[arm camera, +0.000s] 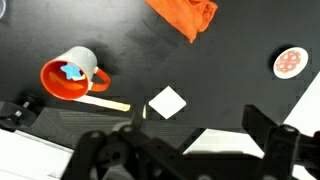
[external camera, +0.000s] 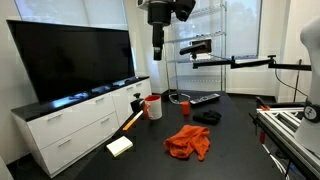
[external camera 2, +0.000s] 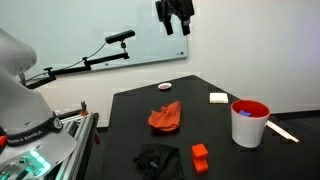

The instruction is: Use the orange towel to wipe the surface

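Note:
The orange towel (external camera: 188,142) lies crumpled on the black table (external camera: 235,150). It shows in both exterior views (external camera 2: 166,117) and at the top edge of the wrist view (arm camera: 183,15). My gripper (external camera 2: 178,28) hangs high above the table, well clear of the towel, also seen in an exterior view (external camera: 157,40). In the wrist view its two fingers (arm camera: 185,150) stand wide apart with nothing between them. It is open and empty.
On the table stand a red-and-white cup (external camera 2: 249,122) (arm camera: 68,75), a white block (external camera 2: 218,98) (arm camera: 167,102), a wooden stick (arm camera: 100,102), a black cloth (external camera 2: 157,160), a small orange block (external camera 2: 200,157) and a round disc (arm camera: 289,62). A TV (external camera: 70,60) sits on a white cabinet beside the table.

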